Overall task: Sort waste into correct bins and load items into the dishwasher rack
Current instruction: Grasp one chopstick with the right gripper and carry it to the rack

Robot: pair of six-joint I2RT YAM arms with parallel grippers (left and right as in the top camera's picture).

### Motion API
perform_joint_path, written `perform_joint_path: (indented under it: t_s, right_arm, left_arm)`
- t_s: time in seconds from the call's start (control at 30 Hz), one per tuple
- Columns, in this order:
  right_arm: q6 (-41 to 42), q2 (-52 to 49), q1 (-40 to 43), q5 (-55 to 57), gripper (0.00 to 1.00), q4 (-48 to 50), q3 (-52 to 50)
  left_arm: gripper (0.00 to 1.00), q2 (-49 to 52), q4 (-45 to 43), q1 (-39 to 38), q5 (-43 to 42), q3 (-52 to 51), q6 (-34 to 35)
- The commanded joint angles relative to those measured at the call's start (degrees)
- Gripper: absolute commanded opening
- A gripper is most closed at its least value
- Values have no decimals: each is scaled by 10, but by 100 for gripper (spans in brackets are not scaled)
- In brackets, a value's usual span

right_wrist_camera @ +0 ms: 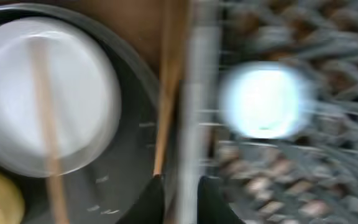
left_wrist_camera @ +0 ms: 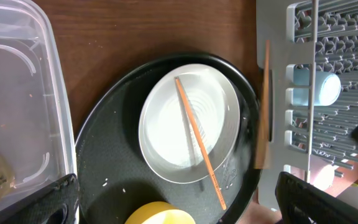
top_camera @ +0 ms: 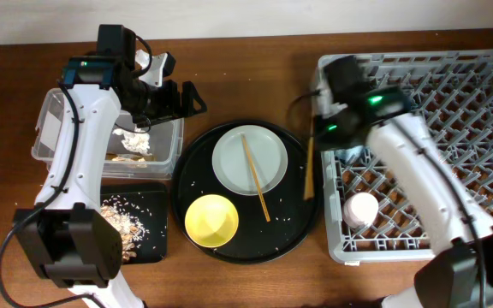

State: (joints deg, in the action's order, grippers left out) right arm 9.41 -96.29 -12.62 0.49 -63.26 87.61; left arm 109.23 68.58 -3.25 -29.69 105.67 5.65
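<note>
Right hand (right_wrist_camera: 180,183) near-closed over chopstick (right_wrist_camera: 166,93) against dishwasher rack (top_camera: 383,249) wall, likely for pickup; grip unconfirmed; left hand (top_camera: 187,98) spread, idle

Overhead straight down over whole table (top_camera: 229,282), wrist views close, downward, both sharing the plate (left_wrist_camera: 160,130)

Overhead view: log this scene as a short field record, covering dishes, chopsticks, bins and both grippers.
round tray: holds plate and yellow bowl
first chopstick: lies across plate
second chopstick: alongside rack wall, by right gripper; grip unclear
rack: pink cup and blue cup inside
clear tub: tissue inside
small black tray: food scraps
left gripper: open, above the tub's end
</note>
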Motion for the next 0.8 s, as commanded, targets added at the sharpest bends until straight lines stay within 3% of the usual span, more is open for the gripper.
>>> perform_joint_path:
  t_s: [0.0,0.2,0.37,0.63,0.77]
  right_arm:
    - [-51,10,79,22,21,-2,9]
    - [-111,10,160,4,23,-2,9]
    - [-124,10,155,-129,22,-9,9]
    - [-66,10,46,-183,16,-2,8]
    - [-52,-2,-38,-178,24,28,7]
  left_arm:
    - [100,-9,1,2,2,5,3]
    - [100,-9,1,2,2,5,3]
    - [100,-9,1,2,2,5,3]
    - [100,-9,1,2,2,5,3]
    - [100,-9,1,2,2,5,3]
